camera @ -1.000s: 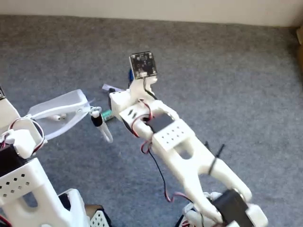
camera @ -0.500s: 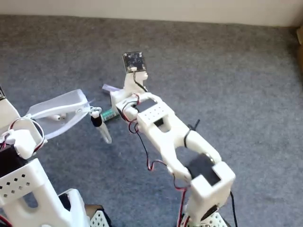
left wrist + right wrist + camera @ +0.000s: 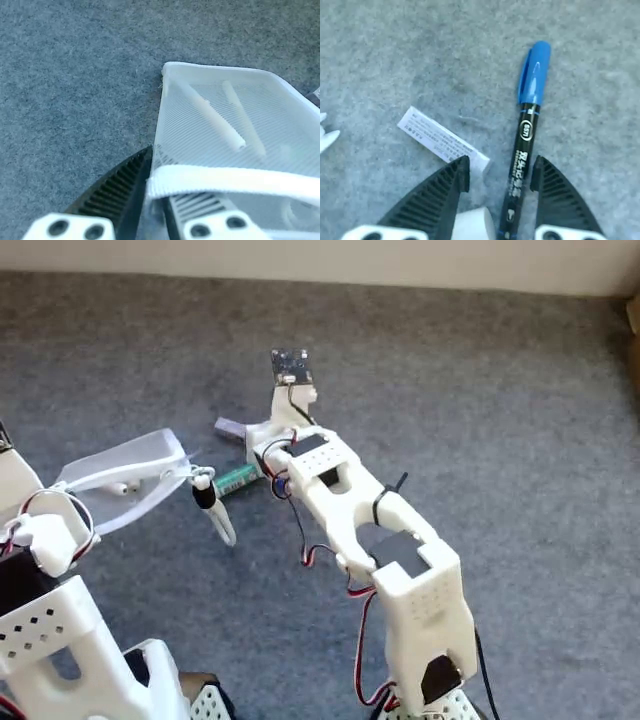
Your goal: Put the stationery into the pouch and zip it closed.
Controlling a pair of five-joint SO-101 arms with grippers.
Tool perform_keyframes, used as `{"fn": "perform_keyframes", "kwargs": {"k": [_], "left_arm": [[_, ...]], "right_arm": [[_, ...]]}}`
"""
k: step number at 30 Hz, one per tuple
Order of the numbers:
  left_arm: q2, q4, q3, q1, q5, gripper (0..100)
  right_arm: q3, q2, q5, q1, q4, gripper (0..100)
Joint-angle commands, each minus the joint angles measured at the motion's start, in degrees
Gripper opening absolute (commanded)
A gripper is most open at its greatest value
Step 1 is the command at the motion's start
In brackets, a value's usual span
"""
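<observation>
Hovering low over the counter [image 3: 395, 60], the right tool [image 3: 501, 169] stands wide, its two dark jaws apart on either side of the lower barrel of a blue marker [image 3: 526, 135] that lies flat with its cap pointing away from the wrist. It touches nothing yet, as far as the right wrist view shows. Just beside the marker, near one jaw tip, lies a labelled white strip [image 3: 440, 141], also loose on the counter. The left tool [image 3: 162, 200] is clamped narrow on the white rim of the pouch [image 3: 210, 130] and holds that translucent mesh bag lifted at a slant, off to the side of the right arm. Through the mesh two pale sticks [image 3: 215, 120] show inside, so part of the loading looks done. In the high view a green stick [image 3: 237, 478] lies between the pouch and the right arm, and a white pen-like piece with a black band [image 3: 212, 505] sits close under the pouch's end; whether it is loose or attached I cannot tell. My reading is an early-to-middle stage: the marker, the strip and the green stick are not yet in the pouch, and the zipping comes after them.
</observation>
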Motion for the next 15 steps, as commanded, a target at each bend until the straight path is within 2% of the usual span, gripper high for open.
{"fn": "perform_keyframes", "kwargs": {"k": [1, 6, 13, 15], "left_arm": [[-0.7, -1.1, -0.3, -0.3, 0.6, 0], [-0.7, -1.1, -0.3, -0.4, 0.6, 0], [-0.7, -1.1, -0.3, -0.4, 0.6, 0], [-0.7, -1.0, -0.3, -0.5, 0.6, 0]], "right_arm": [[-4.8, 0.8, -0.2, 0.7, 0.5, 19.5], [-7.9, 3.9, -0.1, 2.4, 0.6, 19.5], [-9.2, 6.9, 4.7, 2.9, 0.7, 19.5], [-9.5, 7.2, 4.7, 2.9, 3.5, 19.5]]}}
